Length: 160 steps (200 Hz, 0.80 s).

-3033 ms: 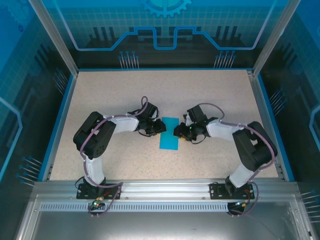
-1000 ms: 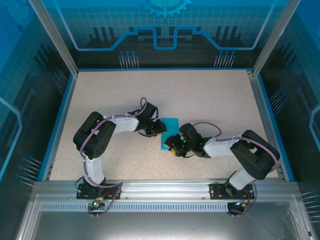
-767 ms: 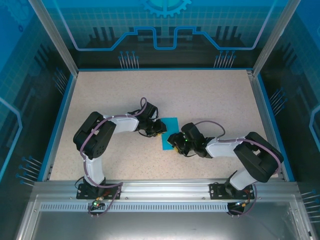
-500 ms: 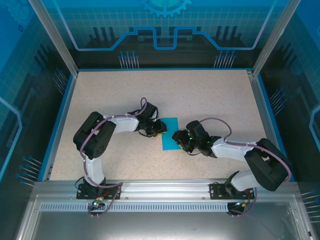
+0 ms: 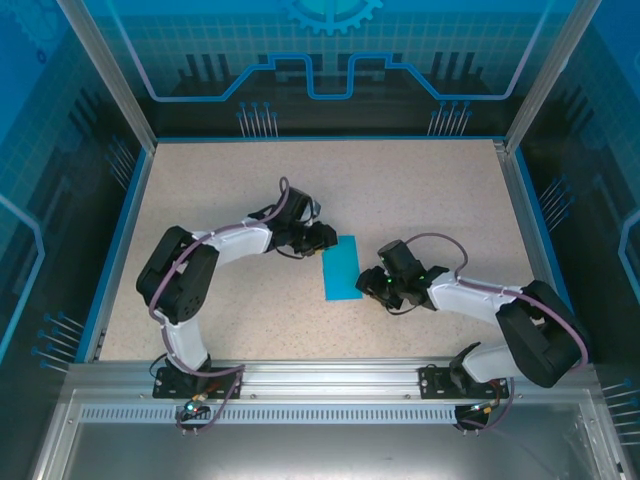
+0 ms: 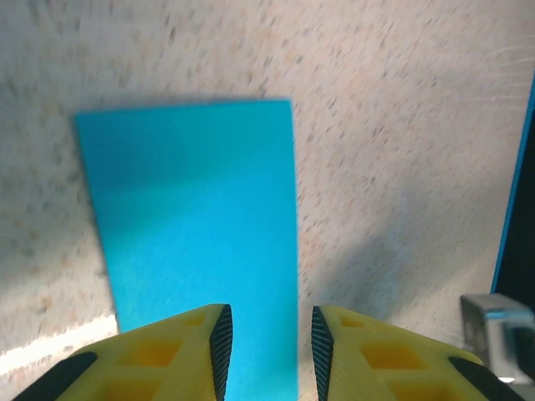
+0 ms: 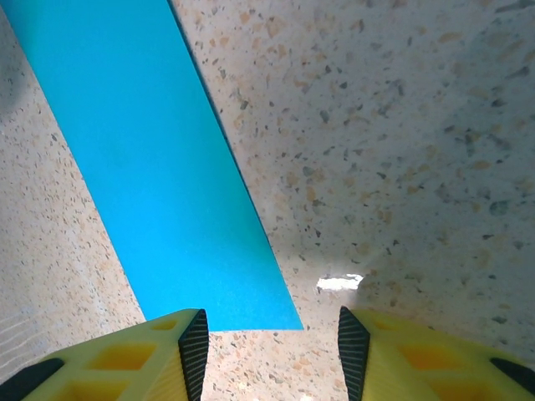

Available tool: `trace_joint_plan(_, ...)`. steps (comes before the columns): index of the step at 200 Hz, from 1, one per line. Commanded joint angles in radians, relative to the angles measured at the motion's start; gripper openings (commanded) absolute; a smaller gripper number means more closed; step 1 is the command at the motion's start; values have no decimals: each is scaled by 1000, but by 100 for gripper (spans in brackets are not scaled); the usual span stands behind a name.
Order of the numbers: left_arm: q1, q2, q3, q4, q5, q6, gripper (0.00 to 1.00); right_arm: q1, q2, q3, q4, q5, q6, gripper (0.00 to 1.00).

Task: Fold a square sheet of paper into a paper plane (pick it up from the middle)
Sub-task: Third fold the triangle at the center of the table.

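Item: square sheet of paper, teal-blue, now a narrow rectangle lying flat mid-bench, held by nothing. Change: left gripper has lifted off the sheet's upper left edge and sits just beside that corner. The right gripper has slid off the lower end to the right. Both sets of fingers stand apart, clamping nothing (left, right). Judgement: the first half-fold looks pressed, with the corner folds still to do. Unclear: which long edge carries the crease, and whether the layers lie flush. The sheet is blurred and cut off by the fingers at the frame's bottom, and the right wrist view crops its upper left.
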Motion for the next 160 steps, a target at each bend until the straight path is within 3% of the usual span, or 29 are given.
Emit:
trace_joint_plan(1,21,65,73,-49,-19,56,33,-12,27,32,-16,-34,-34,48)
trace_joint_plan(76,45,225,193,-106,-22,93,31,-11,67,45,11,-56,-40,49)
trace_joint_plan(160,52,279,172,-159,-55,116,28,-11,129,51,118,-130,-38,49)
